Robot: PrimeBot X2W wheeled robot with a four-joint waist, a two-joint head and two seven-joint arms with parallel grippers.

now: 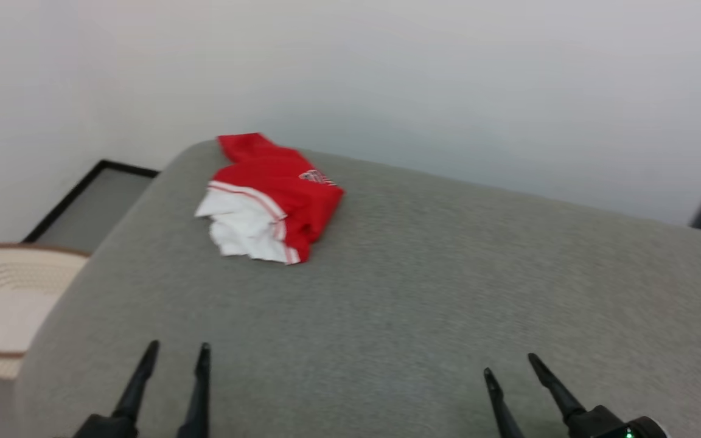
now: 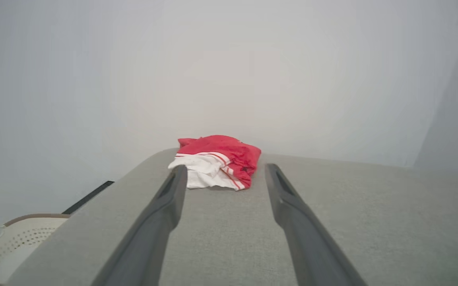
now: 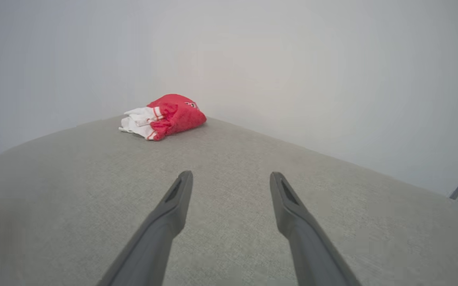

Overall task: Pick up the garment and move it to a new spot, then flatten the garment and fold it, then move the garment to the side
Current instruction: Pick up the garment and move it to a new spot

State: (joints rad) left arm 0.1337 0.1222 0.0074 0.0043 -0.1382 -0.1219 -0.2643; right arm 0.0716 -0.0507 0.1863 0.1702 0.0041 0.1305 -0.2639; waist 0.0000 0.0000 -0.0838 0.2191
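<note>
The left hand (image 1: 179, 347) hangs over the near edge of the grey fabric-covered bench (image 1: 417, 286). Its two dark fingers are spread wide and hold nothing. The right hand (image 1: 510, 365) is in the same state at the near right: fingers fully apart, empty, with bare fabric beneath. Out from them, the garment (image 1: 271, 198) lies in a loose bunch near the far left corner of the bench, close to the far edge where the pale wall (image 1: 448, 79) rises. Both hands are well apart from it. Its red body is toward the wall and the right, and a crumpled white sleeve with red-striped trim faces the near left. As far as a heap has a long axis, it runs from the far edge back toward the robot, tilted a little to the right. In the left wrist view the garment sits straight ahead, in line with the gap between that hand's fingers. In the right wrist view it sits far off to the left and further away. The left arm therefore looks the nearer and better lined up, and a forward reach would likely meet the white sleeve end first. A pale perforated basket (image 1: 3, 298) stands beside the bench's left end.
</note>
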